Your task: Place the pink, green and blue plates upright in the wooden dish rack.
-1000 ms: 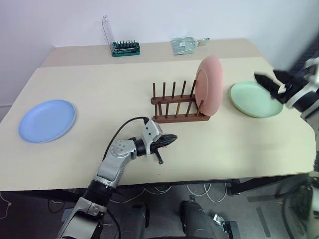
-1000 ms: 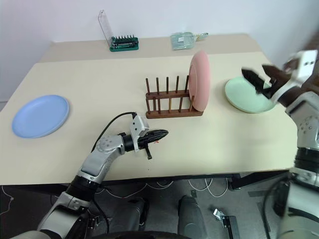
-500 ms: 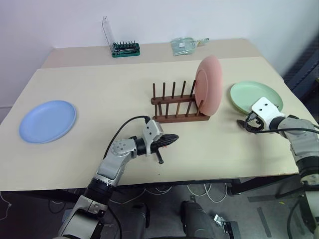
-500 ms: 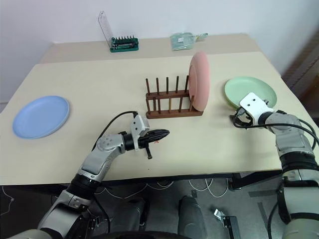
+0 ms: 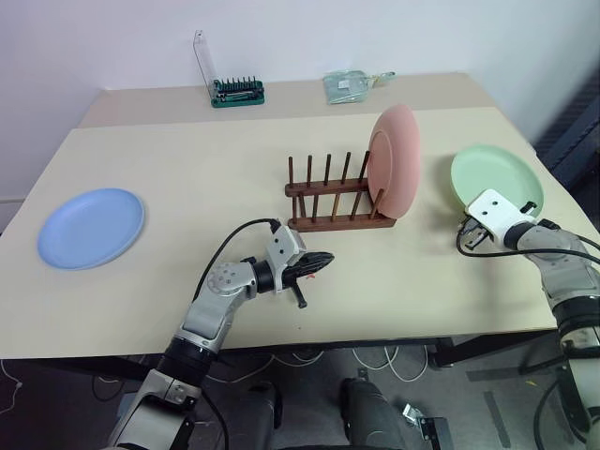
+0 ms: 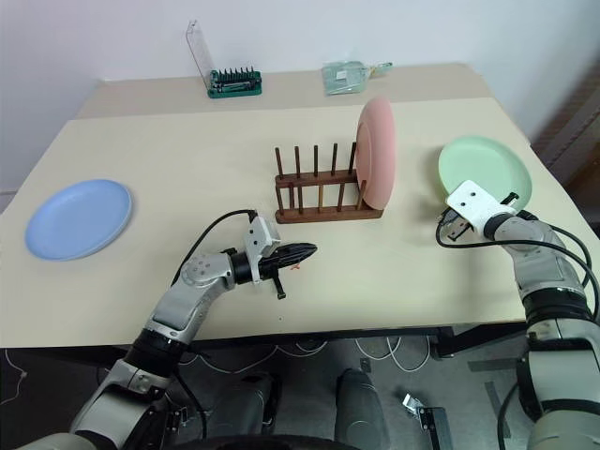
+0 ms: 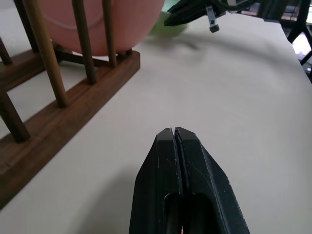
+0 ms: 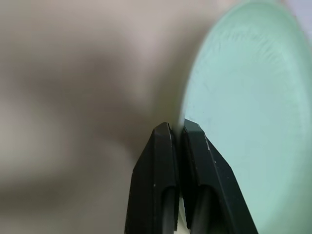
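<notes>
Left gripper (image 5: pixel 322 262) pressing its fingers together on nothing; right gripper (image 8: pixel 176 130) pinching the green plate's (image 5: pixel 497 183) near rim.

The left arm is reaching level over the table (image 5: pixel 187 159), in front of the wooden dish rack (image 5: pixel 333 199), where the pink plate (image 5: pixel 394 159) is standing upright at the right end. The blue plate (image 5: pixel 91 228) is lying flat far left. The right arm is stretching forward, the green plate tilting up off the table. No readable writing.

Your bot's arms are silver-grey metal with ribbed joint housings, each wrist carrying a white boxy camera block. Black cables loop from forearm to wrist. The left hand (image 5: pixel 319 263) and right hand (image 8: pixel 178 130) both have matte black, wedge-shaped tapered fingers.
</notes>
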Robot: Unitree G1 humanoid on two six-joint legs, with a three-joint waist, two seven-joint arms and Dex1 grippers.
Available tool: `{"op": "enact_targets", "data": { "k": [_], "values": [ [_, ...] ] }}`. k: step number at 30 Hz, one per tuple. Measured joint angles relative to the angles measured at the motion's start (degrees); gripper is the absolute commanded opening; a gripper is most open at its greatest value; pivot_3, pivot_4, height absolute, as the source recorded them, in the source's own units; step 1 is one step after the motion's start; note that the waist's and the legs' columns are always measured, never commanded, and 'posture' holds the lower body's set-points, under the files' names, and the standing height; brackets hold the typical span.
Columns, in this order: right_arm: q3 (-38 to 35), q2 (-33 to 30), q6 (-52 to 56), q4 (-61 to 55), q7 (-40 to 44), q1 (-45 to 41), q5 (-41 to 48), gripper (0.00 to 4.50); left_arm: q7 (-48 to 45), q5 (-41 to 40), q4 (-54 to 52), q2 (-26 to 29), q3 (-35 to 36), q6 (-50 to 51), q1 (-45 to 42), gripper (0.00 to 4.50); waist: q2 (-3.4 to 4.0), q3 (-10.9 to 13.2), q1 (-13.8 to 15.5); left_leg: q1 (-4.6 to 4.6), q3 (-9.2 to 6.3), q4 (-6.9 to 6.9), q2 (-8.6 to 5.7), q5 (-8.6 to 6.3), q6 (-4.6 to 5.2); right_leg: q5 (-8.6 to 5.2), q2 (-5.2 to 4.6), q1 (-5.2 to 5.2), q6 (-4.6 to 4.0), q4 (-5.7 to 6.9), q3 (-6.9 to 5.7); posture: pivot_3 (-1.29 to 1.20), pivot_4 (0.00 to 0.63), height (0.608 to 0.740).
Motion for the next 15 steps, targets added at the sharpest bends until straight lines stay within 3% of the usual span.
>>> {"op": "enact_targets", "data": {
  "k": [6, 15],
  "values": [
    [-8.90, -1.47, 7.83, -19.22, -2.29, -0.90, 4.47, 0.03, 0.27, -1.89, -2.80, 0.36, 1.34, 1.36, 1.80, 0.00, -0.01, 0.00, -0.05, -0.01, 0.00, -0.01, 0.02, 0.00, 0.00, 0.00, 0.00, 0.00, 0.00, -0.02, 0.00, 0.00, 0.150, 0.740],
    [-21.63, 5.54, 37.25, -43.78, 5.98, -14.48, 47.26, 0.03, 0.05, -4.02, -5.57, 3.01, 2.98, 4.62, 4.21, 0.00, -0.08, 0.00, 0.48, -0.04, -0.27, 0.02, 0.04, -0.01, 0.02, -0.01, 0.00, 0.14, -0.02, -0.09, -0.18, 0.00, 0.150, 0.740]
  ]
}}
